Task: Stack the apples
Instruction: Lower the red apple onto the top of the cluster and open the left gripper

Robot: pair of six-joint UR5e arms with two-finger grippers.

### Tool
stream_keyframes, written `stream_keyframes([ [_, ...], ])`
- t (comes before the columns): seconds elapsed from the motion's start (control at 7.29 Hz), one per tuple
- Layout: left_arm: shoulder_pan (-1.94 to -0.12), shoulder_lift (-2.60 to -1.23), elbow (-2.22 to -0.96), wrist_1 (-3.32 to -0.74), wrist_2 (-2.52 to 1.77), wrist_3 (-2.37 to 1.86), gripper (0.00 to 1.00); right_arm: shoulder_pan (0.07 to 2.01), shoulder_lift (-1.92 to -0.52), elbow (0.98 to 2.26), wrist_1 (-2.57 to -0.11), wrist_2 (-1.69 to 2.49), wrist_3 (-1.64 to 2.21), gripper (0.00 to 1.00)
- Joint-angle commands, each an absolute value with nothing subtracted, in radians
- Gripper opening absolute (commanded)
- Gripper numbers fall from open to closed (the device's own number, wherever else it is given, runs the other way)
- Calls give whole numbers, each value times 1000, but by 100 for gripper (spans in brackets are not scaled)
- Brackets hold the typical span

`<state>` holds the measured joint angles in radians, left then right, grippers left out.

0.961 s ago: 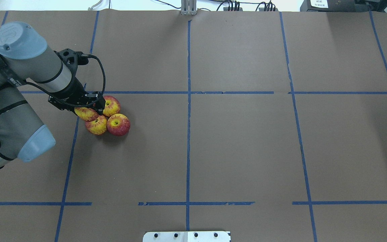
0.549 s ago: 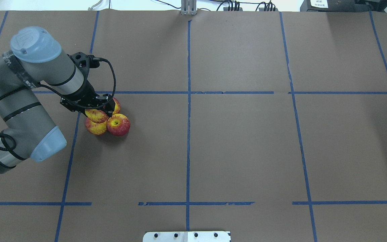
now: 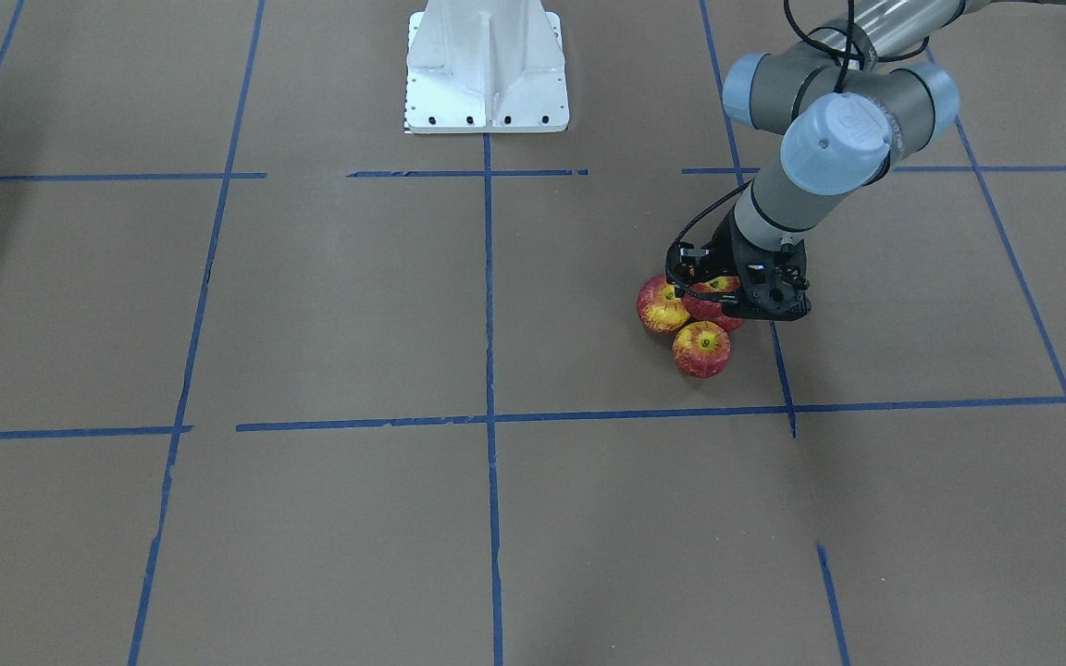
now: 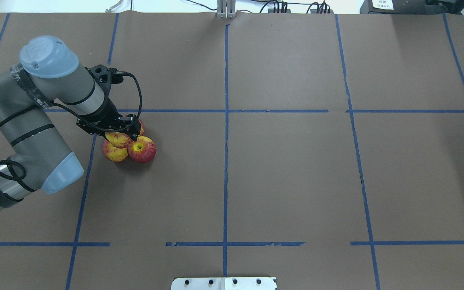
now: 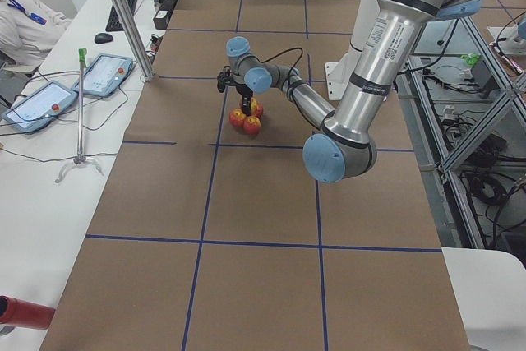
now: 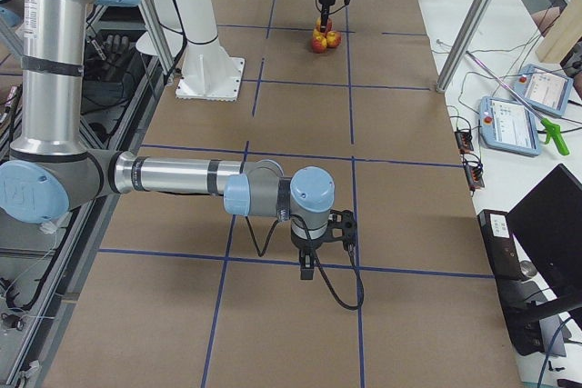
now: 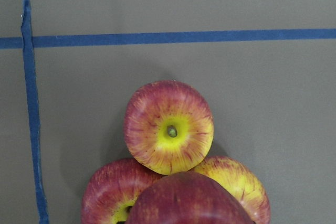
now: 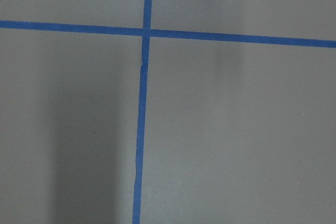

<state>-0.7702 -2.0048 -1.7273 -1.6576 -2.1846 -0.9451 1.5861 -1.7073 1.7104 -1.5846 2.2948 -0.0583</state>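
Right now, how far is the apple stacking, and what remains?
Done: three apples sit touching in a triangle on the table, making the base. In hand: the left gripper holds the fourth apple over their middle; whether it rests on them, I cannot tell. Left: to release it there and withdraw.

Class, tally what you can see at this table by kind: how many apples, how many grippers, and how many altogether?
Apples: 4
Grippers: 2, the left gripper and the right gripper
Total: 6
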Motion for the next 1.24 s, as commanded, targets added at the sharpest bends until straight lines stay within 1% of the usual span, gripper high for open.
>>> stream_keyframes([
  [0.0,-770,-2005,-1726,-1660,-2184,-942,0,1586,-1707,1710,-1585,2295,-58,100],
  [0.41,-769,-2005,-1698,-1689,-2184,-942,0,1586,-1707,1710,-1585,2295,-58,100],
  [0.82,-762,-2005,-1697,-1690,-2184,-942,0,1586,-1707,1710,-1585,2295,-58,100],
  [0.96,-761,-2005,-1697,-1695,-2184,-946,22,1586,-1707,1710,-1585,2295,-58,100],
  [1.1,-761,-2005,-1697,-1695,-2184,-950,75,1586,-1707,1710,-1585,2295,-58,100],
])
